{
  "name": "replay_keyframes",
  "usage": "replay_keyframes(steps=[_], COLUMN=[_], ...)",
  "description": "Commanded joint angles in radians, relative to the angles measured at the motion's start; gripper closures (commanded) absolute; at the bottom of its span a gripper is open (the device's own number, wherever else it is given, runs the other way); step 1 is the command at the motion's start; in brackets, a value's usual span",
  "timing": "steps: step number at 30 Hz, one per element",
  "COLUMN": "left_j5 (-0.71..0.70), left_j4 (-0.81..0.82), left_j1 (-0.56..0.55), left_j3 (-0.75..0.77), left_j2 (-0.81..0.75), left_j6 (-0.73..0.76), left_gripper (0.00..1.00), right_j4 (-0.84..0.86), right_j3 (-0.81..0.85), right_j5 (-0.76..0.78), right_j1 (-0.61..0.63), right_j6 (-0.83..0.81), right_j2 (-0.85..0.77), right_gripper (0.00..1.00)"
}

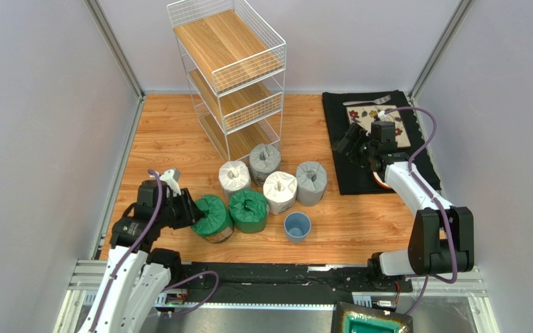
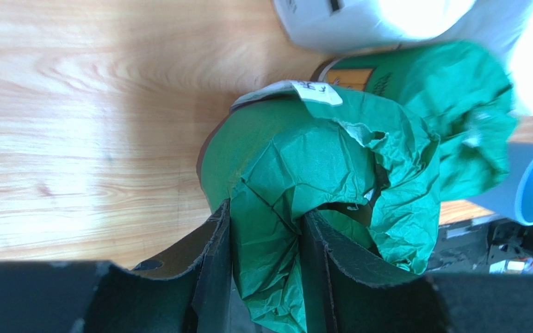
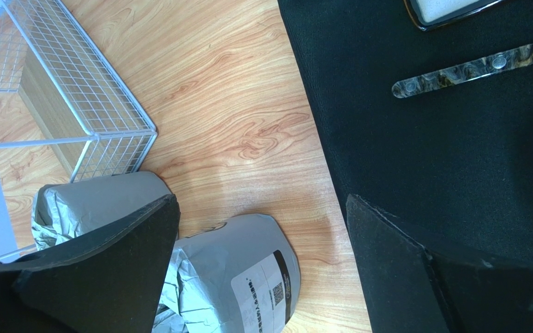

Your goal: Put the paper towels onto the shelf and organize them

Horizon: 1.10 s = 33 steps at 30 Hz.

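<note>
Six wrapped rolls (image 1: 280,191) cluster, apparently upright, before shelf (image 1: 231,76).

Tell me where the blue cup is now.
Top view: the blue cup stands centre-front, just right of the right-hand green roll, in front of the nearer white roll.

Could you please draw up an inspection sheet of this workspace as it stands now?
Surface: wooden table; no spills seen.
Job's things: six paper towels stand on the table in front of the shelf, with none seen on its tiers: left green roll, right green roll, white rolls, grey rolls.
Clutter: blue cup beside the right green roll; black mat with floral plate and fork.
Grippers: left gripper closed on the left green roll's gathered top; right gripper open and holding nothing, over the mat's edge.
Cables: purple cable on each arm, clear of the rolls.
Surroundings: grey walls; a green dish beyond the table's front edge.
</note>
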Motion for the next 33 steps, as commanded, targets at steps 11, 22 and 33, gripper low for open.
replay_keyframes(steps=[11, 22, 33], left_j5=[-0.050, -0.185, -0.334], left_j4=[0.012, 0.142, 0.385], left_j1=[-0.002, -0.002, -0.002], left_j3=[0.408, 0.723, 0.829], left_j2=[0.066, 0.211, 0.346], left_j6=[0.035, 0.104, 0.177], left_gripper=[0.63, 0.63, 0.63], right_j4=[-0.012, -0.026, -0.118], right_j3=[0.046, 0.076, 0.087], right_j5=[-0.026, -0.066, -0.071], right_j1=[0.005, 0.005, 0.014], right_j6=[0.018, 0.044, -0.007], right_j2=[-0.015, -0.037, -0.167], right_gripper=[0.07, 0.07, 0.09])
